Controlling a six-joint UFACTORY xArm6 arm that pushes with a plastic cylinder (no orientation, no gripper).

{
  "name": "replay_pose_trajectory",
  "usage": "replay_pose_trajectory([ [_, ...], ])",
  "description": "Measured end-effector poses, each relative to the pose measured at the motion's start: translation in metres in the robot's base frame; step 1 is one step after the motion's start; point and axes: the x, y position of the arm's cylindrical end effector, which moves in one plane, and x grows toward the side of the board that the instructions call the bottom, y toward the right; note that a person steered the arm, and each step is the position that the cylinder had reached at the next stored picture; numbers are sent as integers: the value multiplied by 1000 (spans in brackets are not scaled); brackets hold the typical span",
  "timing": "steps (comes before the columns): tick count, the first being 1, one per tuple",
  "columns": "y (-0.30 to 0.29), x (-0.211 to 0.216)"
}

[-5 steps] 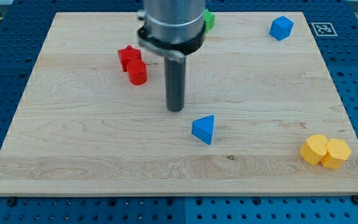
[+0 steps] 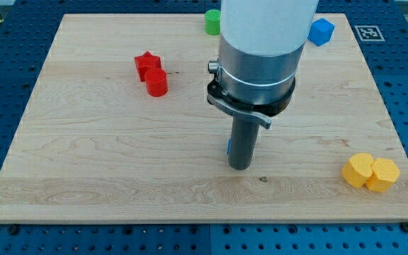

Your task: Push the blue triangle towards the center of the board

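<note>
Our tip (image 2: 240,167) is planted on the wooden worktop (image 2: 83,163), a bit below the middle of the board and slightly toward the view's right. The blue triangle (image 2: 228,147) is almost completely hidden behind the rod (all we can spot is a thin blue sliver poking out on the rod's left edge, just above the tip), so it sits right against the rod; we can't tell its exact pose. No claw on this rig, just the straight rod, so there's nothing spread or pinched to report.

Elsewhere: a red star (image 2: 146,64) and a red cylinder (image 2: 156,83) sit touching each other in the upper left part of the board. A green block (image 2: 212,21) is near the view's top edge, partly cut off by the arm's big body, shape hard to call. Another blue block (image 2: 321,31) pokes out at the top right. Two yellow blocks (image 2: 370,171) sit pressed together near the bottom right corner.
</note>
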Motion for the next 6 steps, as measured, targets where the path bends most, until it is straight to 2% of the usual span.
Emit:
replay_pose_trajectory([
  [6, 5, -86],
])
